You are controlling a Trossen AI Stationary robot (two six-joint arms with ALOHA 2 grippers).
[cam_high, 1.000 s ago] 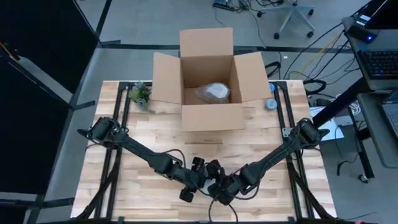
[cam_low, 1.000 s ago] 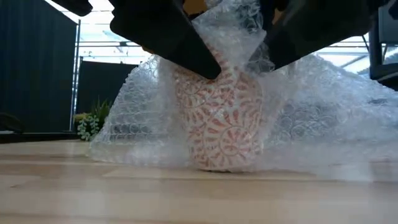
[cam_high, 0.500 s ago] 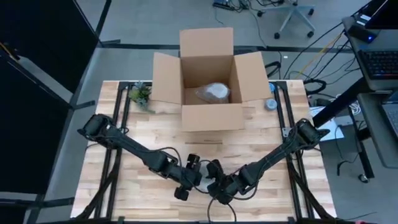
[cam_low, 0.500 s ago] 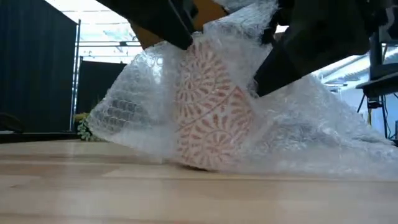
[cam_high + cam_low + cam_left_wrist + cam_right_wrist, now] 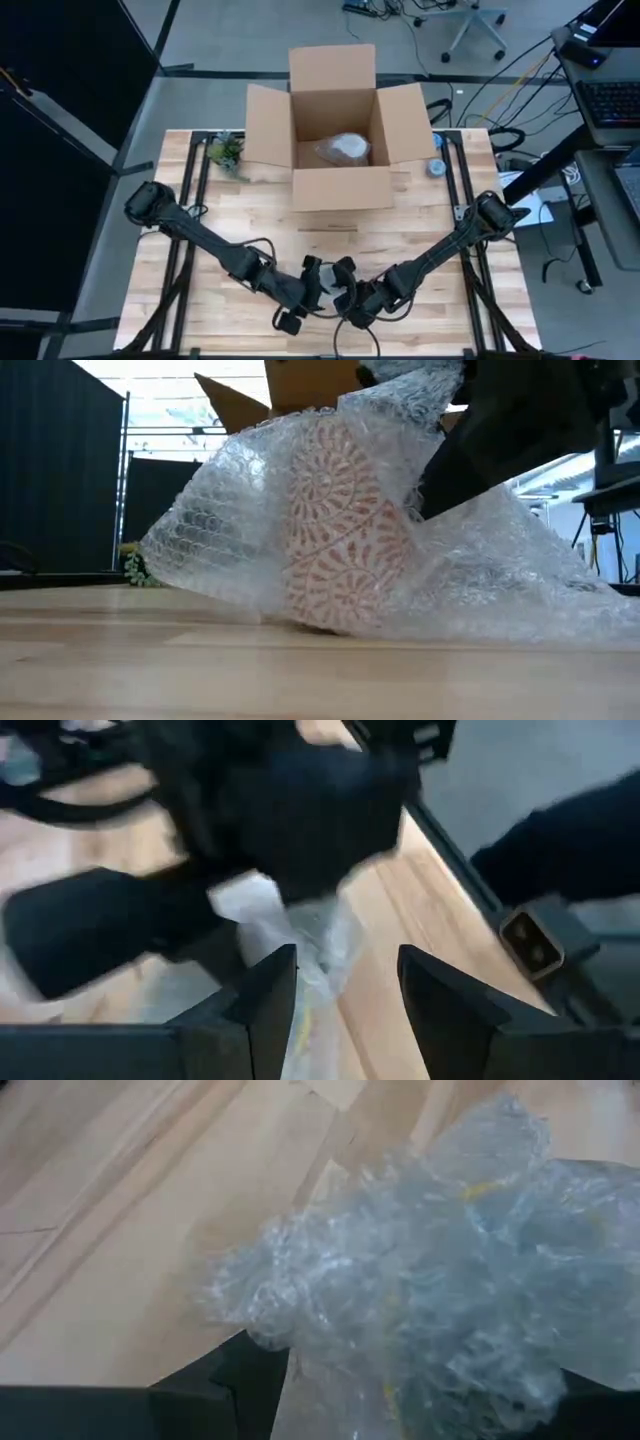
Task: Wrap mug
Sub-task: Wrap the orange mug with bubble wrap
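The pale plank table (image 5: pixel 250 230) carries an open cardboard box (image 5: pixel 335 125) at its far edge, with a bubble-wrapped bundle (image 5: pixel 343 148) inside; a small green plant (image 5: pixel 226 152) and a roll of tape (image 5: pixel 436 167) flank it. Grey floor, cables and an office chair (image 5: pixel 465 25) lie beyond.

Near the front edge, the sheet of bubble wrap (image 5: pixel 480 580) spreads clear and crinkled over the mug (image 5: pixel 340 540), a red-and-white patterned cup that leans tilted on the wood. The right gripper (image 5: pixel 352 300) sits at the mug's upper side, its fingers (image 5: pixel 240 1375) wide apart around a gathered bunch of wrap. The left gripper (image 5: pixel 292 318) is just beside the mug, its fingers (image 5: pixel 270 990) spread apart and holding nothing, with a bit of wrap just past their tips.
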